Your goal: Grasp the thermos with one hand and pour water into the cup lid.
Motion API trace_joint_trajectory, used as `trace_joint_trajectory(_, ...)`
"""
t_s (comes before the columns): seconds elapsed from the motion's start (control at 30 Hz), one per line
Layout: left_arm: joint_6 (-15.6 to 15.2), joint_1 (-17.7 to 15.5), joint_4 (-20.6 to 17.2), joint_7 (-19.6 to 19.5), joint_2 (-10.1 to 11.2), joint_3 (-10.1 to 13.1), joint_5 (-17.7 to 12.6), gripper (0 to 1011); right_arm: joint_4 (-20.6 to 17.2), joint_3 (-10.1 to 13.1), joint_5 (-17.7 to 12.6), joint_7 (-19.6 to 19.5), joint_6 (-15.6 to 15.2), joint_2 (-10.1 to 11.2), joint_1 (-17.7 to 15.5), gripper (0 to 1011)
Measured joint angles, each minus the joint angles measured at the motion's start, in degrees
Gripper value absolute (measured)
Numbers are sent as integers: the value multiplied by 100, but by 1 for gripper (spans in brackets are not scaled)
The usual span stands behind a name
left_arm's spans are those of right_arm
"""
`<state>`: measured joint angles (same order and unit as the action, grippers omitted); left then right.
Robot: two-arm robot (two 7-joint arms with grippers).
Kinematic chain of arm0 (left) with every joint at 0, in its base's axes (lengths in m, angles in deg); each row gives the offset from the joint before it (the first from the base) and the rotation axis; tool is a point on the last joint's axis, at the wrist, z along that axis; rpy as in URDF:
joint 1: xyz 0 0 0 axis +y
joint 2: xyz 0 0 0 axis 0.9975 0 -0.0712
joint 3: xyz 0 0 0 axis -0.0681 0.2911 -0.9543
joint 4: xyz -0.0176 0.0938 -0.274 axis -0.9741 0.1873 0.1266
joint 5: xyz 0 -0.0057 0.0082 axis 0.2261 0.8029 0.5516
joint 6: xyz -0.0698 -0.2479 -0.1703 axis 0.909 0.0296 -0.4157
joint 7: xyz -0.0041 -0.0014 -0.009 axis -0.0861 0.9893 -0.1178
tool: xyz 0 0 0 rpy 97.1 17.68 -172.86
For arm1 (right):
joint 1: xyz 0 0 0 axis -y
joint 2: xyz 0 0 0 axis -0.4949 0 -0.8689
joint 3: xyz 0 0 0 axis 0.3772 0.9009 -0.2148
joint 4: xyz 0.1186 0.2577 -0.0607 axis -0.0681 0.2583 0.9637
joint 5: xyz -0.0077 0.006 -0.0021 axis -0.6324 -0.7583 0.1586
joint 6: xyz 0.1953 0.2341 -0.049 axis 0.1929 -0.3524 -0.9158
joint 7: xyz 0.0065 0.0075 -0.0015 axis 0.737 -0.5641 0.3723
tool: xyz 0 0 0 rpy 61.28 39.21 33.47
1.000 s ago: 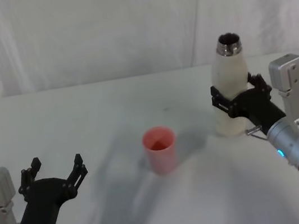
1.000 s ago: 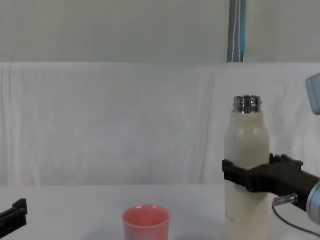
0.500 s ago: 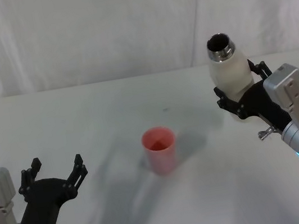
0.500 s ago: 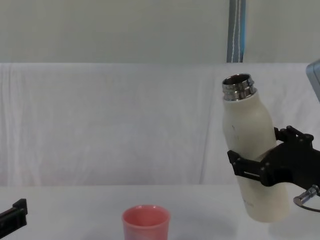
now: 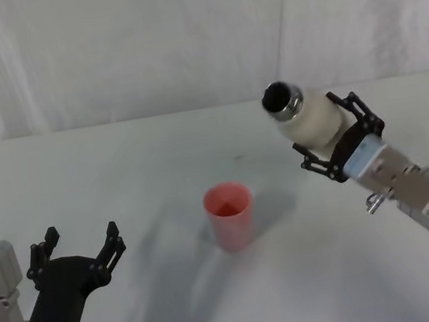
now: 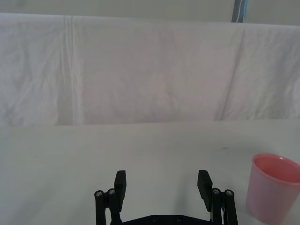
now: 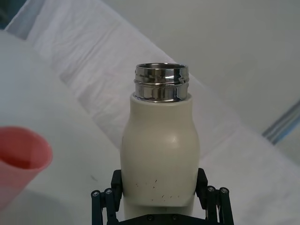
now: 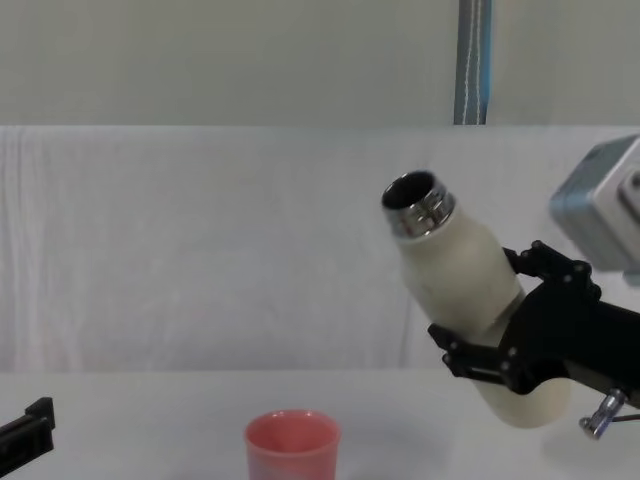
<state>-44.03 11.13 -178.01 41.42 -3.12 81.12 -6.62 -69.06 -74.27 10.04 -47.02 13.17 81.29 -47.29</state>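
1. You will find no text, label, brand, number or sign to read in any view.
2. The thermos (image 7: 159, 154) carries only small dark specks, no lettering.
3. The cup lid (image 5: 229, 214) is plain pink, unmarked.

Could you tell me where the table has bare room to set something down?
Bare between the left pincer and the cup lid, and behind the cup toward the backdrop. Crowded to its right, where the right pincer tilts the thermos.

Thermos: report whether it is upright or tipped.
Tipped. The thermos is held off the table by the right gripper, its open steel neck leaning toward the cup lid, not yet over it.
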Motion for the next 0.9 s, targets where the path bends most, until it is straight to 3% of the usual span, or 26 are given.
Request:
trace_joint_trajectory(0.4,0,0,0,0,0,0,0,1001,406,-342,872,-364,265,109,235,950)
trace_joint_trajectory(0.9,0,0,0,-1,0,0,0,1001,982,-705,1568,-807,421,81,549,950)
